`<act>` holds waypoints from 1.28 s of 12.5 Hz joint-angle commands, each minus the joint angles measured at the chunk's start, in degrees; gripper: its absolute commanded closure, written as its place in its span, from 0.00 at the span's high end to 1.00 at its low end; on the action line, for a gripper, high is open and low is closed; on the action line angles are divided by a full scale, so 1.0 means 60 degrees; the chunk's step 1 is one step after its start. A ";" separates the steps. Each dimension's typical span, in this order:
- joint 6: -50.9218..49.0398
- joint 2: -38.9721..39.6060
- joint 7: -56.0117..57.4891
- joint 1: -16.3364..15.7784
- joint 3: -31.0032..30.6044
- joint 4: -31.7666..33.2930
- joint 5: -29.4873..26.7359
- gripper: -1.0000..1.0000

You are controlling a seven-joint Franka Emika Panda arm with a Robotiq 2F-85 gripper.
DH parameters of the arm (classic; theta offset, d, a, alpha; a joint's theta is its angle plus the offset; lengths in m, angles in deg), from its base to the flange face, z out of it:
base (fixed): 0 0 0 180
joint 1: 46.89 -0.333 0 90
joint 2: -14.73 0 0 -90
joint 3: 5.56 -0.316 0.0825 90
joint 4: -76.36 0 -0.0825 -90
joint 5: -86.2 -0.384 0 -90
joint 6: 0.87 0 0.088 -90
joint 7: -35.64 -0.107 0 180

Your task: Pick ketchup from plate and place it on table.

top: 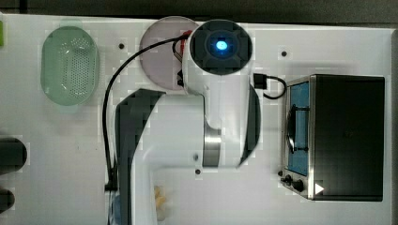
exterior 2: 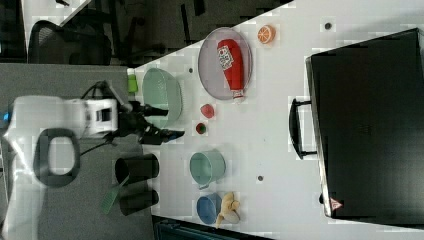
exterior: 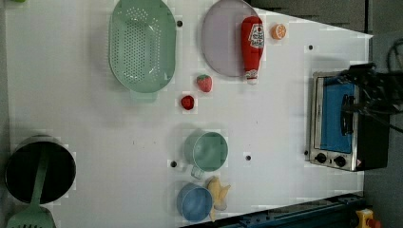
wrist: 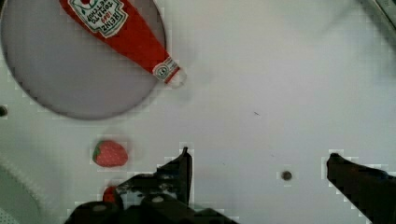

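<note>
The gripper [wrist: 257, 161] stood wide open and empty at the bottom of the wrist view, its two dark fingers [wrist: 180, 170] spread far apart over bare white table [wrist: 280, 84]. In the right view it showed at left of centre [exterior 2: 167, 134], hanging off the white arm, partly in front of the green colander.

The ketchup bottle [wrist: 119, 30] lay on its side in the upper left of the wrist view, its red body on the pale lilac plate [wrist: 56, 79] and its white cap poking just past the plate's rim onto the table. In the left view the same bottle [exterior: 252, 45] lay along the right edge of the plate [exterior: 221, 42] near the top of the frame, cap pointing down the picture; in the right view it sat upper centre [exterior 2: 231, 62], on the plate [exterior 2: 210, 65].

Judging by its look, the bottle was a toy: probably light, stiff plastic with a smooth, possibly slippery skin, and not fragile. Being round and lying flat, it could roll or skid on the plate if nudged from one side. The sensible hold seemed to be across the broad labelled body, near its middle, with the fingers set square to its length; the tapering neck offered less surface and might let it swing.

A strawberry [wrist: 109, 154] lay near the plate, clear of the bottle.
</note>
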 commanded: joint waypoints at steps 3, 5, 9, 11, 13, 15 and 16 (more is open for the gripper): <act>0.1170 0.1204 0.0539 -0.0095 -0.0159 -0.0065 -0.0052 1.00; 0.1838 0.1725 0.1676 -0.0164 -0.0159 -0.0093 -0.0044 1.00; 0.3038 0.2949 0.3882 -0.0248 -0.0159 -0.0482 -0.0012 1.00; 0.3389 0.3623 0.5001 -0.0284 -0.0158 -0.0871 0.0022 1.00; 0.3552 0.4320 0.5808 -0.0311 -0.0158 -0.1359 0.0030 1.00; 0.3568 0.4972 0.5914 -0.0343 -0.0159 -0.1909 0.0036 1.00; 0.3612 0.5274 0.5922 -0.0382 -0.0158 -0.2209 0.0075 1.00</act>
